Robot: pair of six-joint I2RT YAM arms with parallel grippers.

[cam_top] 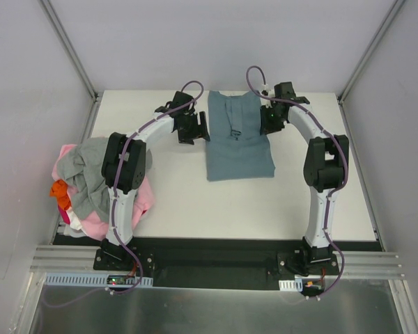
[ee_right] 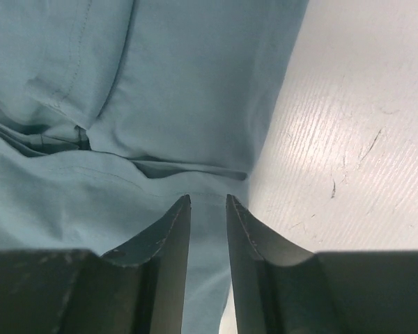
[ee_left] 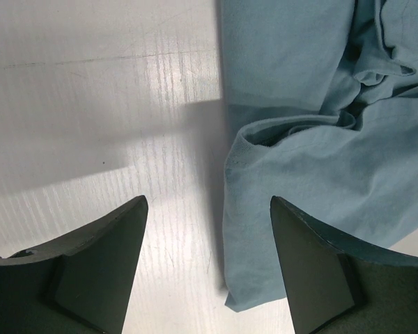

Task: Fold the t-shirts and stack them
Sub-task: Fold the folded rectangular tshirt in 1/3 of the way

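Nearest, at the left edge, the pile (cam_top: 90, 184) of grey, pink and orange shirts is lying unfolded on the table (cam_top: 195, 209), and only the overhead view is showing it. Beyond, the slate-blue shirt (cam_top: 238, 149) is lying narrowed lengthwise, probably mid-fold. Flanking its far end, the left gripper (ee_left: 207, 209) is hanging spread wide beside its edge. The right gripper (ee_right: 208, 202) is hovering narrowly parted, pinching nothing; only the wrist views are resolving these gaps.

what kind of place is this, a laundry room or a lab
Most likely a robot lab test cell, not a home: a white table walled by plain panels on aluminium framing, two arms bolted at its near edge, one slate-blue shirt laid flat, other shirts heaped.
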